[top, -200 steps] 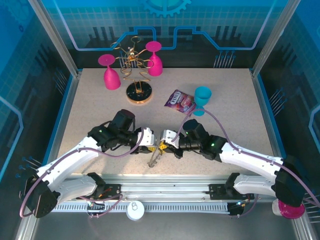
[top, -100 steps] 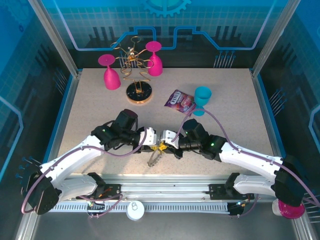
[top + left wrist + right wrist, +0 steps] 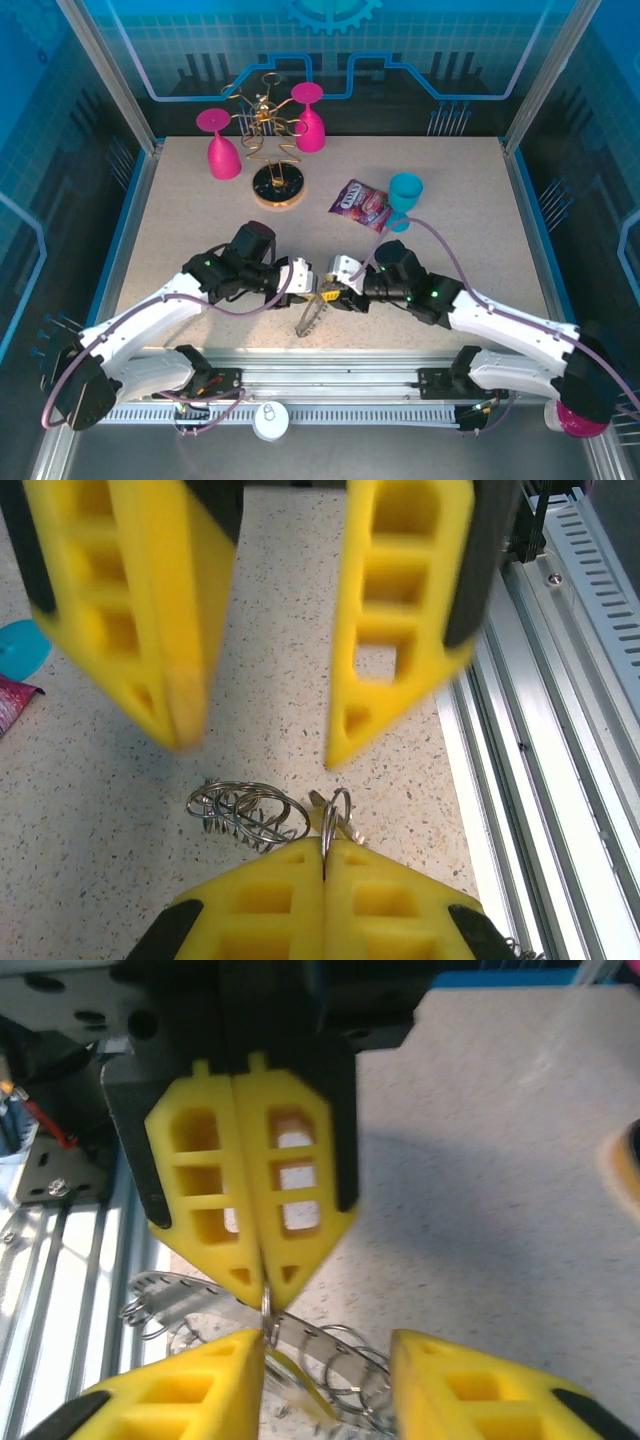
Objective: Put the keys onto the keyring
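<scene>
A second back the right pincer (image 3: 262, 746) was shut and the left pincer (image 3: 322, 852) was only part closed. Now they have swapped. The left one is pressed fully shut, and pinched in its tips is one of the small wire loops on the rim of the keyring (image 3: 175, 1293). The right one has let go. Its fingers stand apart with a clear gap and nothing is clamped between them, though one fingertip sits just beside the pinched loop.

The keyring hangs from the left grip just above the near part of the bench (image 3: 450, 230), between the two arms. Its flat grey band tilts downward, and the other wire loops (image 3: 245, 813) bunch up beside the held one. The key (image 3: 297, 1378), as far as I can tell, is the pale yellow sliver lying among those loops, close to the right pincer's open fingers. Whether it is already threaded or only resting there, the views do not show.

I read this as a handover just completed. The left arm now steadies the ring by one loop, which frees the right arm to go for the key and work it onto a loop. The pinch is thin, on wire only, so any tug from the right side could twist the ring out of line
</scene>
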